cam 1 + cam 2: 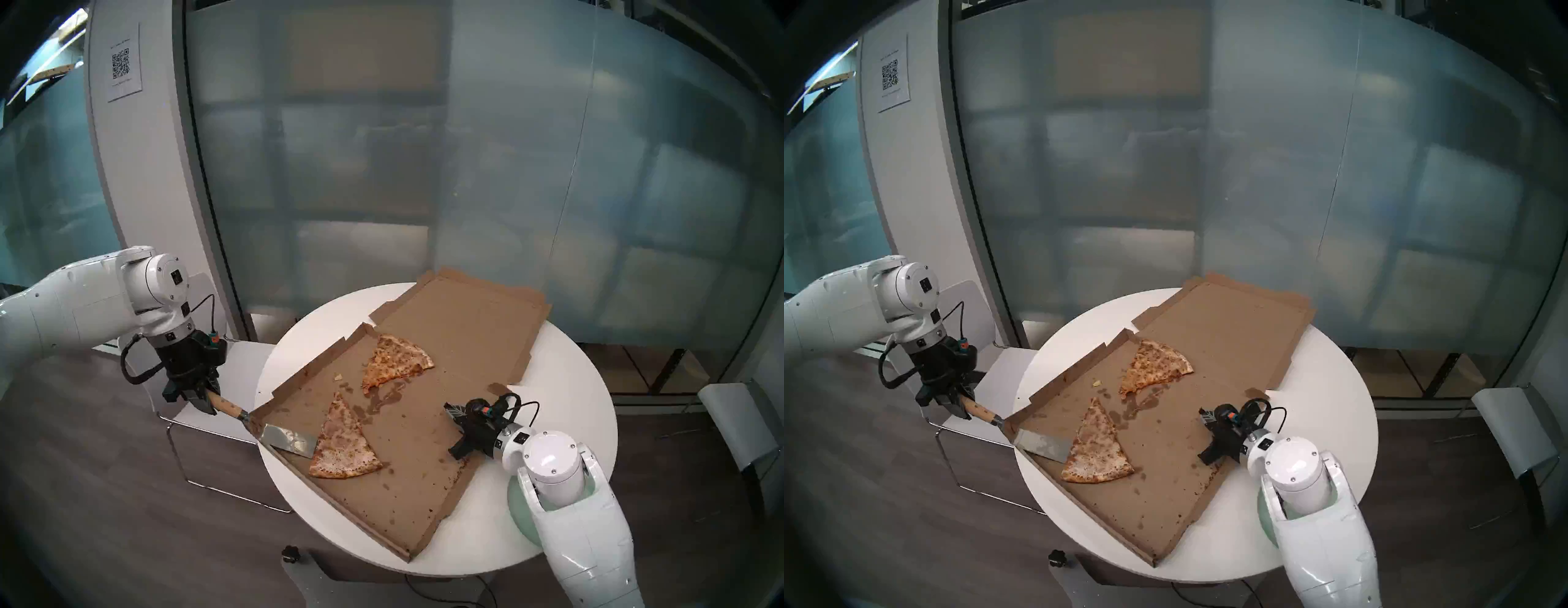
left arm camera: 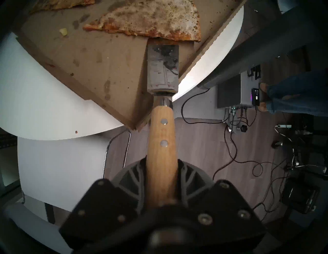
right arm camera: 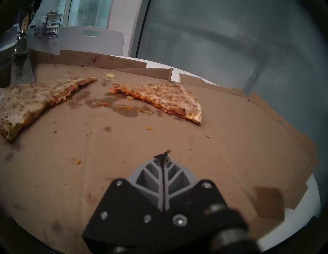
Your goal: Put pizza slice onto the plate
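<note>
my left pincer clamps the spatula; my right pincer is closed, empty. the pizza slice may skid instead of loading.

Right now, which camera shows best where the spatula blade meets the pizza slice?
Left wrist: the spatula blade's front edge slips under the pizza slice right ahead. Both head views show that contact smaller, from above. Right wrist shows the slice but the spatula only at its left edge.
</note>
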